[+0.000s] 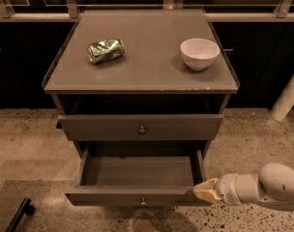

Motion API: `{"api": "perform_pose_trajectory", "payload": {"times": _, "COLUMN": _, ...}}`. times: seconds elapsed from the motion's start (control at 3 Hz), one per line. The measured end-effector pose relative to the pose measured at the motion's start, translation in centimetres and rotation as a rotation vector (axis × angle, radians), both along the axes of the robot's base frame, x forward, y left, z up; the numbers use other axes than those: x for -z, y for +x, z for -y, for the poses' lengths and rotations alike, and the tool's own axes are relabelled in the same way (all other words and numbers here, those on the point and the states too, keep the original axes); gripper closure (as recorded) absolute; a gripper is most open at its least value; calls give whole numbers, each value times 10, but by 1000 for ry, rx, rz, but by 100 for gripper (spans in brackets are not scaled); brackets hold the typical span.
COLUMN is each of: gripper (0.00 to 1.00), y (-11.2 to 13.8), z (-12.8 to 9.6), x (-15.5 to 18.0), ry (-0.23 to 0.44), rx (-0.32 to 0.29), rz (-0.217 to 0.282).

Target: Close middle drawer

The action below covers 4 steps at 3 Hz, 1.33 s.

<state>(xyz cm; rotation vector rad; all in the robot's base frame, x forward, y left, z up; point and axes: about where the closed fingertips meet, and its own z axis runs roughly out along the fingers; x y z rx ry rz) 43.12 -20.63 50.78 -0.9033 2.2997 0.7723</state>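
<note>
The gripper (205,191) sits below the tabletop's (152,74) front right corner, at the middle drawer's (113,195) right front end. Its arm (275,187) runs out past the picture's right edge. The pulled-out drawer hides whatever lies beneath it. The print on the crushed can (106,50) near the tabletop's left edge is unreadable.

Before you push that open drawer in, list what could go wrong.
1. The gripper sits at the right front corner of the middle drawer, far from its central knob; a push there may skew and jam it.
2. It might slip off that corner past the front.
3. A hard shove could jolt the cabinet and shift the white bowl and crushed can on top.
</note>
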Motion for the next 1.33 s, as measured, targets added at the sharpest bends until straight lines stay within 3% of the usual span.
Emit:
{"api": "perform_pose_trajectory", "payload": {"times": 0.33, "gripper": 100, "y": 7, "z": -4, "x": 29, "ry": 33, "rx": 12, "rz": -28}}
{"api": "perform_pose_trajectory", "payload": {"times": 0.67, "gripper": 100, "y": 0, "z": -1, "x": 42, "ry": 50, "rx": 34, "rz": -48}}
{"api": "perform_pose_trajectory", "payload": {"times": 1.0, "gripper": 100, "y": -25, "z": 4, "x": 62, "ry": 30, "rx": 72, "rz": -99}}
{"api": "perform_pose_trajectory", "payload": {"times": 1.33, "gripper": 100, "y": -25, "z": 4, "x": 62, "ry": 30, "rx": 72, "rz": -100}}
